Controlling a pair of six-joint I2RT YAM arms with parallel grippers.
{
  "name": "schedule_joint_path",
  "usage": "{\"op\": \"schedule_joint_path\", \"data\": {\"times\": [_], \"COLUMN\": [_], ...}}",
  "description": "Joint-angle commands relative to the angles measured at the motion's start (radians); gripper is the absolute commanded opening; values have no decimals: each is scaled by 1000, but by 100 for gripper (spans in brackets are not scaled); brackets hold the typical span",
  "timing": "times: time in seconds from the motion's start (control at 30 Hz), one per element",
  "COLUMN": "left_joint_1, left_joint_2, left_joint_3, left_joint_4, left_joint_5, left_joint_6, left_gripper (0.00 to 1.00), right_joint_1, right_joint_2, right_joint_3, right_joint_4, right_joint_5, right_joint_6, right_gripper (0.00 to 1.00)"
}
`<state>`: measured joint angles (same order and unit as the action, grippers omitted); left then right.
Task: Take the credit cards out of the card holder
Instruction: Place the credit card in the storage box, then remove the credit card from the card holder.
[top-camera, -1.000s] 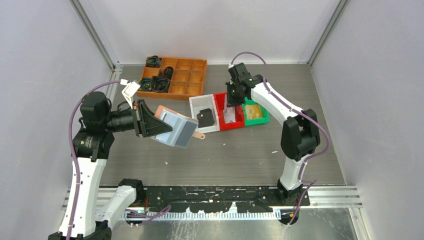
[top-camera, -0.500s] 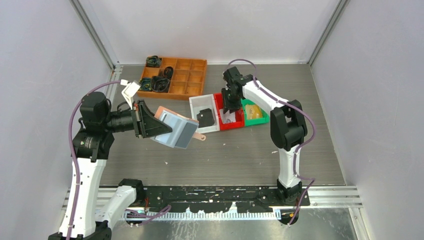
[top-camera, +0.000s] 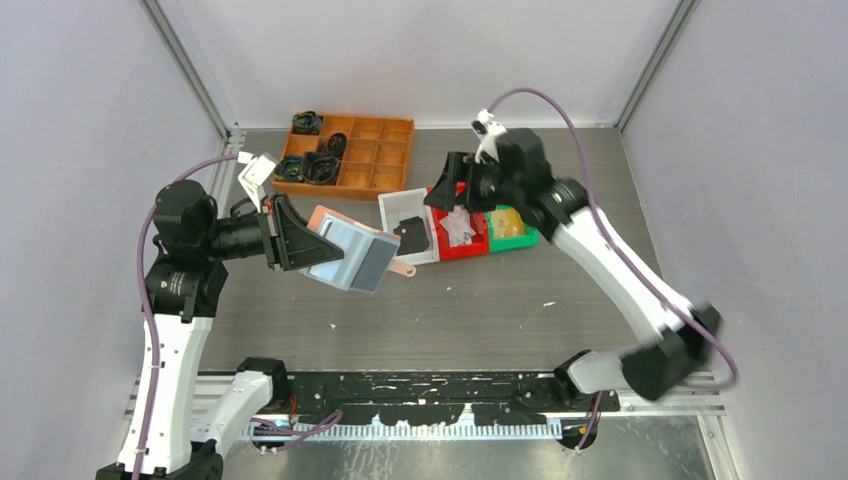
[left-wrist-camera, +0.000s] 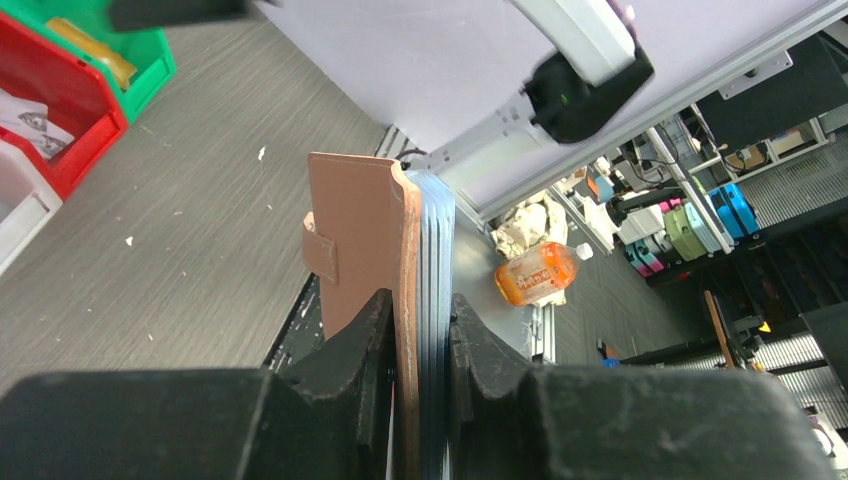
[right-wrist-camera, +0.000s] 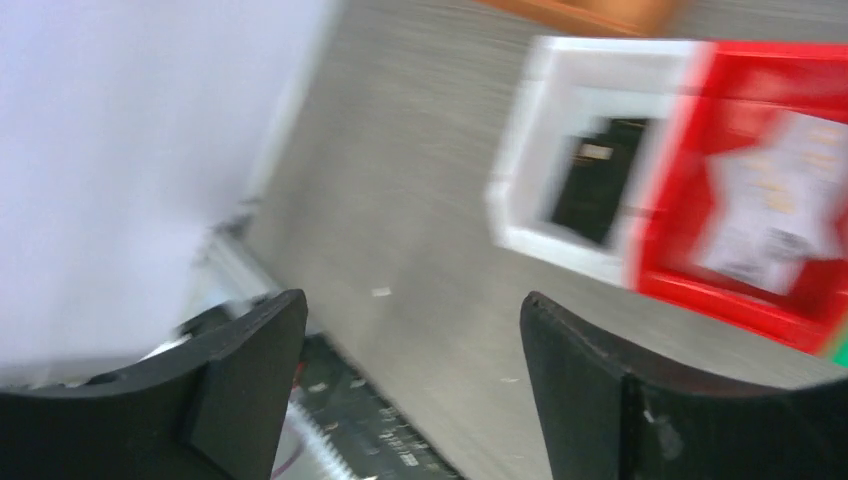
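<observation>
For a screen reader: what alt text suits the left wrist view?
The left gripper is shut on a salmon-pink leather-like card holder with clear bluish sleeves, edge-on above the grey table. A red plastic bin and a green plastic bin sit upper left.

Top view: high up behind the arm bases, looking down on the whole table (top-camera: 480, 310). Left wrist view: very close, sighting along the left gripper (left-wrist-camera: 422, 308) past the edge-on card holder (left-wrist-camera: 365, 230), toward the table's near edge and the room beyond. Right wrist view: blurred, angled down at the table. All three catch the red bin (top-camera: 465, 245).
</observation>
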<state>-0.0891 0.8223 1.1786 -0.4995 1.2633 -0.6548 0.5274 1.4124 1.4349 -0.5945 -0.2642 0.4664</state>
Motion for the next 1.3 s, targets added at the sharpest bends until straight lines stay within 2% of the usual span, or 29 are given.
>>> {"op": "schedule_joint_path", "data": {"times": [0.0,0.07,0.23,0.33,0.53,0.77,0.87,0.97,1.1,1.2,1.27], "left_joint_1": [8,8,8,8,8,8,8,8,7,8,8], "left_joint_2": [7,4,-21,-29,-41,-49,-46,-37,-18,-21,-30], "left_joint_3": [61,52,18,15,5,-10,0,22,90,108,104], "left_joint_4": [135,144,232,233,215,162,94,-20,-228,-303,-316], "left_joint_5": [36,43,86,101,138,150,138,117,28,-76,-137], "left_joint_6": [-90,-110,-204,-210,-215,-150,-69,39,269,382,428], "left_gripper": [0,0,0,0,0,0,0,0,0,0,0], "right_joint_1": [45,75,161,199,266,336,369,393,416,428,438], "right_joint_2": [-264,-336,-391,-383,-359,-318,-293,-267,-251,-242,-224], "right_joint_3": [-294,-385,-481,-514,-451,-435,-412,-384,-384,-379,-361], "right_joint_4": [531,697,867,974,984,1084,1050,993,933,867,807], "right_joint_5": [-307,-335,-370,-373,-383,-456,-448,-434,-393,-349,-305], "right_joint_6": [281,347,415,450,388,421,420,410,396,390,382], "right_gripper": [87,90,97,99,100,97,92,83,63,48,42]}}
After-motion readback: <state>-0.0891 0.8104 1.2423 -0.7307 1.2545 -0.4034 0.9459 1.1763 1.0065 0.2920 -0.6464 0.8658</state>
